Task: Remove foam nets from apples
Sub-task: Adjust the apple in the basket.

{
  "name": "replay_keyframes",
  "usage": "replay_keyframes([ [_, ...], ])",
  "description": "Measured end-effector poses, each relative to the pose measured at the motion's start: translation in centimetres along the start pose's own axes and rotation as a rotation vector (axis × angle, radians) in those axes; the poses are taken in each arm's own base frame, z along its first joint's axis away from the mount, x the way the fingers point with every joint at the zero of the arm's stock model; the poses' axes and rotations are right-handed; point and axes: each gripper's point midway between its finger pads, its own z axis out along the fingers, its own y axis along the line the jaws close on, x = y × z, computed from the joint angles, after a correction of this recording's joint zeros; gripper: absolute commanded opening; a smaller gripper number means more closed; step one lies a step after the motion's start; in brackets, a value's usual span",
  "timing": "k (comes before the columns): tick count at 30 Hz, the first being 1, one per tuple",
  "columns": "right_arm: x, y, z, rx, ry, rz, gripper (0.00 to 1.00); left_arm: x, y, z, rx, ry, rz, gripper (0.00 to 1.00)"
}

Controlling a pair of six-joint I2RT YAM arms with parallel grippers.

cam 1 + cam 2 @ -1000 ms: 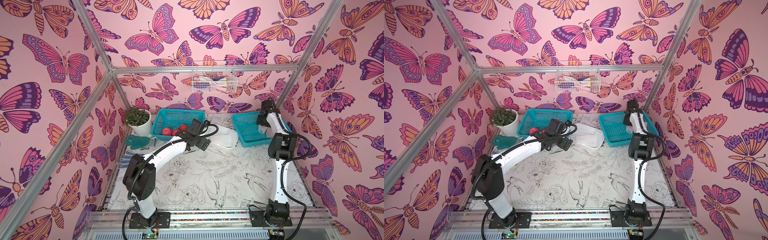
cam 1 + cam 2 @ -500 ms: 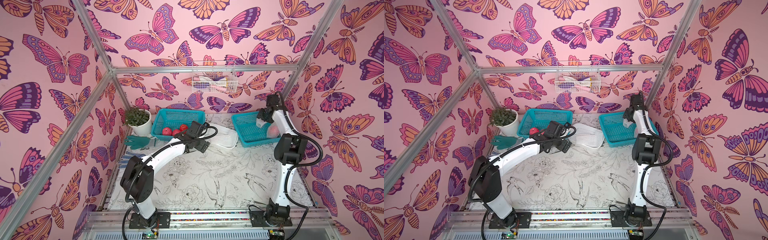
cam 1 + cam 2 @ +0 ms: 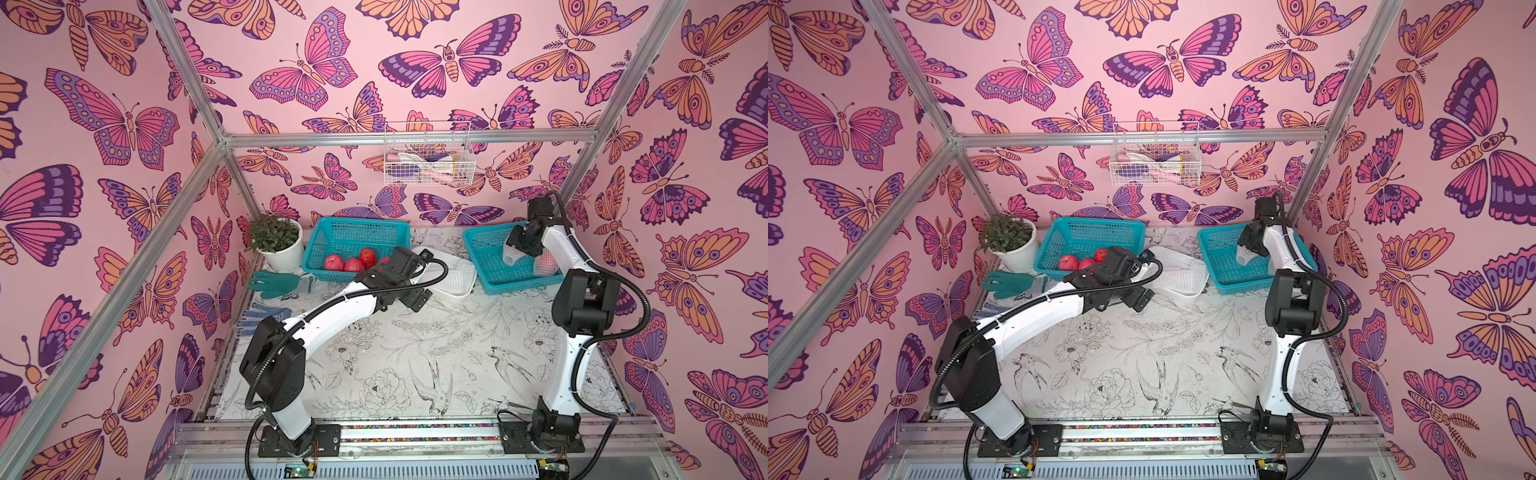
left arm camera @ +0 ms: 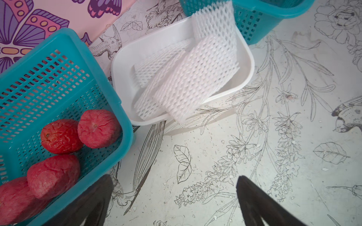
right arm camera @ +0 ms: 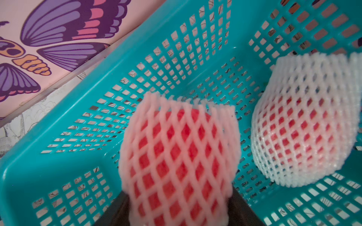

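Observation:
My right gripper [image 5: 179,207] is shut on a netted apple [image 5: 179,156], its red skin showing through the white foam net. It hangs over the right teal basket [image 5: 58,156]. In both top views the gripper [image 3: 521,249] [image 3: 1250,249] sits above that basket. A second netted apple [image 5: 305,125] [image 3: 544,264] lies in the basket. My left gripper [image 4: 174,195] [image 3: 415,297] is open and holds nothing; it is over the table beside the left teal basket [image 4: 109,84]. In that basket lie several bare red apples [image 4: 62,136] [image 3: 353,264]. Several loose foam nets [image 4: 186,82] fill the white tub [image 4: 121,64].
A potted plant [image 3: 276,241] stands at the back left. A green glove [image 3: 272,284] and a blue-dotted glove [image 3: 257,316] lie along the left edge. A wire basket [image 3: 428,166] hangs on the back wall. The white tub [image 3: 451,276] sits between the two teal baskets.
My right arm has swung its elbow out to the right, and its gripper has risen over the right basket with the netted apple in it. The left arm has barely shifted.

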Motion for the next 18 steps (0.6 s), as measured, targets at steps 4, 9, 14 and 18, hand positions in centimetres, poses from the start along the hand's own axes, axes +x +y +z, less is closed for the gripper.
replay_keyframes([
  [4, 0.7, -0.1, 0.0, 0.016, 0.022, 0.001, 0.59, -0.5, -0.6, -0.2, 0.013, -0.017, 0.011, 1.00],
  [9, 1.7, -0.7, 0.5, 0.047, 0.065, 0.001, 0.61, -0.7, -0.8, -0.4, 0.018, -0.025, 0.018, 1.00],
  [14, 3.0, -1.2, 2.1, 0.079, 0.117, -0.005, 0.62, -0.7, -0.9, -0.4, 0.018, -0.026, 0.022, 1.00],
  [18, 3.3, -1.5, 3.1, 0.107, 0.143, -0.011, 0.66, -0.7, -0.9, -0.4, 0.018, -0.026, 0.026, 1.00],
])
